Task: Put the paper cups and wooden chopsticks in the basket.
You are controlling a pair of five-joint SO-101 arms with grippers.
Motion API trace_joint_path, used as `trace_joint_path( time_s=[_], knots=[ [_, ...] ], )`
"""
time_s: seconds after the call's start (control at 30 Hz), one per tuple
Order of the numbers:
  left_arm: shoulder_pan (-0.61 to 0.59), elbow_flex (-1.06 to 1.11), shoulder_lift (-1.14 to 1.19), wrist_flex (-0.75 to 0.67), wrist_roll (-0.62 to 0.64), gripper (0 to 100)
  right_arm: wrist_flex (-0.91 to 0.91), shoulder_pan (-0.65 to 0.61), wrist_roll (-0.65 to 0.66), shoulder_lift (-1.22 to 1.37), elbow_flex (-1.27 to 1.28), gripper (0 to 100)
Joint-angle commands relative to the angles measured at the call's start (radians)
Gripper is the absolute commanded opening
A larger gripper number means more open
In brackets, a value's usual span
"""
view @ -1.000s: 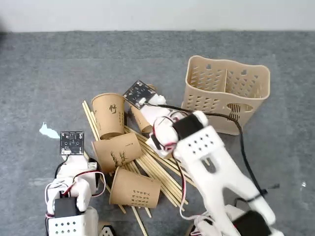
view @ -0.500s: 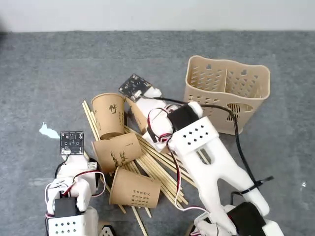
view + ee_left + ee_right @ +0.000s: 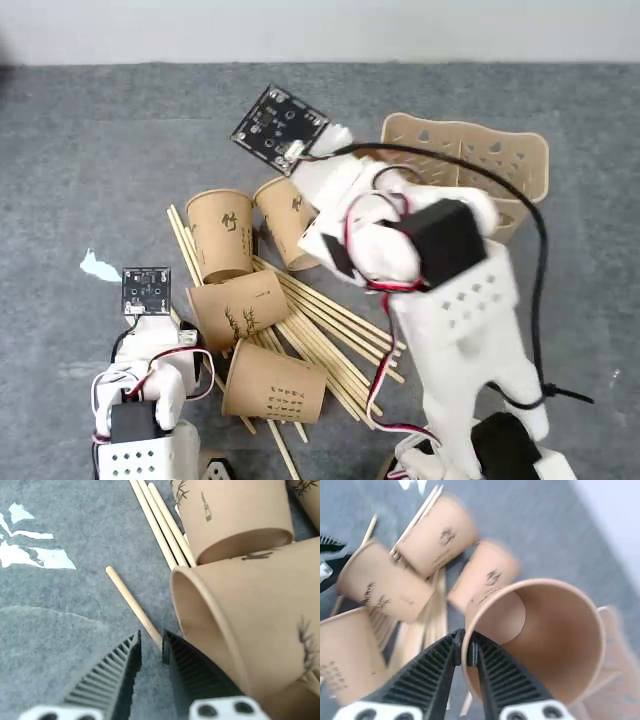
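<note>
The fuzzy grey bench (image 3: 100, 130) holds a tan plastic basket (image 3: 510, 160) full of holes. The right end effector (image 3: 465, 640) pinches a round paper cup (image 3: 540, 640) by its rim, above the pile. Four cups (image 3: 222, 235) lie over thin wooden chopsticks (image 3: 335, 350). The left end effector (image 3: 151, 636), slightly apart, hovers over one stick (image 3: 127, 597).

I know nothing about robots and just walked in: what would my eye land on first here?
The right pincer grips a paper cup by its rim, high above the rest. Below it, more cups lie on their sides over a scatter of wooden chopsticks on the grey table. A beige basket stands behind, at the far right.
</note>
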Motion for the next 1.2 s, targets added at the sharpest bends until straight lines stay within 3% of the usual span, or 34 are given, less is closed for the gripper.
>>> trace_joint_path(
  time_s=[0.0, 0.5, 1.0, 1.17],
  knots=[
    [-0.008, -0.01, -0.003, -0.009, -0.008, 8, 0.042, 0.059, 0.081, -0.031, -0.12, 0.9],
    [-0.008, -0.01, -0.003, -0.009, -0.008, 8, -0.008, 0.564, 0.328, 0.019, -0.158, 0.9],
    [-0.008, -0.01, -0.003, -0.009, -0.008, 8, -0.002, 0.628, 0.365, 0.232, -0.158, 2.3],
    [-0.008, -0.01, -0.003, -0.009, -0.008, 8, 0.024, 0.622, 0.354, 0.191, -0.163, 17.4]
  ],
)
